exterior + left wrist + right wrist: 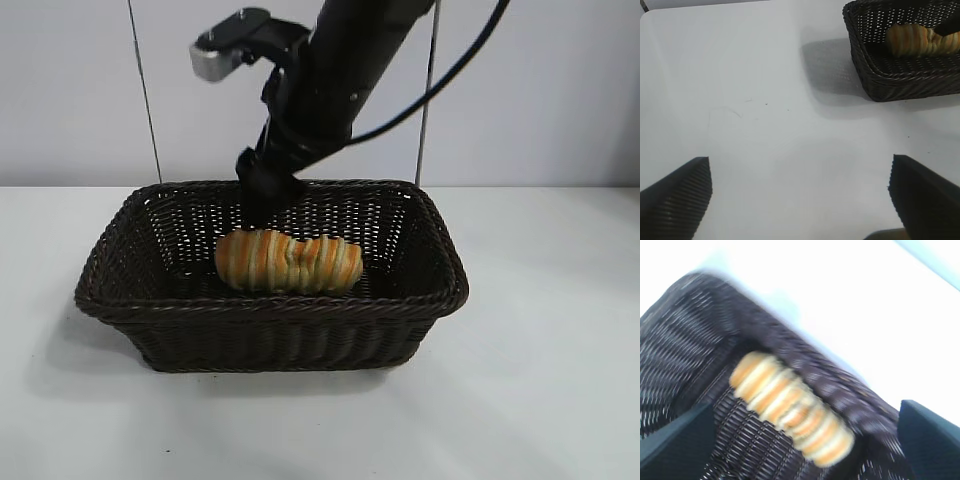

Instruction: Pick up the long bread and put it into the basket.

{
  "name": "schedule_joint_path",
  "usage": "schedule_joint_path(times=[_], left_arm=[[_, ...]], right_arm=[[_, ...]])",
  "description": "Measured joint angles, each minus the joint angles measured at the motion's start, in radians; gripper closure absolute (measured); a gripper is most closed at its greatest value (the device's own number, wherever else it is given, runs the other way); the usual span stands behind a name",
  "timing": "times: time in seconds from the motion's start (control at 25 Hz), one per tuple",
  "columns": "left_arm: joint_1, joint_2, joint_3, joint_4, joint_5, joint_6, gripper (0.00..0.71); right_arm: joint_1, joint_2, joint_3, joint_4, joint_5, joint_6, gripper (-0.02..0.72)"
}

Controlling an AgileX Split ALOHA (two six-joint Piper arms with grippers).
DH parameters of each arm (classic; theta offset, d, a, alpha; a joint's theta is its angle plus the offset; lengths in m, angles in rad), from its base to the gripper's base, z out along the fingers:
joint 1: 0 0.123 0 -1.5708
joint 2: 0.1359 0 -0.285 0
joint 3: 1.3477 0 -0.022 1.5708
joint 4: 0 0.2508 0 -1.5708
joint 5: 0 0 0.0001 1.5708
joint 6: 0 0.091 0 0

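One long bread [288, 261] lies flat on the floor of the basket [270, 325], released there, since the right hand [805, 440] hovers above it with fingers spread wide and empty, while the left hand [800, 200] waits wide open over the desk [765, 100].

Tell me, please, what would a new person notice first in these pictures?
First the striped long bread, lying on the floor of the dark woven basket at the middle of the white table. Next the black right arm, whose end effector hangs open above the bread. The left end effector waits open over bare table.
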Motion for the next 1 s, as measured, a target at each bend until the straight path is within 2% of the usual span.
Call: schedule_joint_path(times=[0.08, 0.24, 0.56, 0.68, 0.84, 1.0], left_arm=[[0.000, 0.000, 0.000, 0.000, 0.000, 0.000, 0.016], [0.000, 0.000, 0.000, 0.000, 0.000, 0.000, 0.016], [0.000, 0.000, 0.000, 0.000, 0.000, 0.000, 0.016], [0.000, 0.000, 0.000, 0.000, 0.000, 0.000, 0.016], [0.000, 0.000, 0.000, 0.000, 0.000, 0.000, 0.016], [0.000, 0.000, 0.000, 0.000, 0.000, 0.000, 0.016]], right_arm=[[-0.025, 0.000, -0.033, -0.016, 0.053, 0.084, 0.009], [-0.137, 0.000, -0.066, -0.024, 0.134, 0.127, 0.009], [-0.471, 0.000, -0.092, -0.032, 0.208, 0.131, 0.009], [-0.589, 0.000, -0.092, -0.037, 0.242, 0.114, 0.009], [-0.700, -0.003, -0.092, -0.034, 0.310, 0.090, 0.009], [-0.744, -0.055, -0.092, 0.003, 0.321, 0.086, 0.009]])
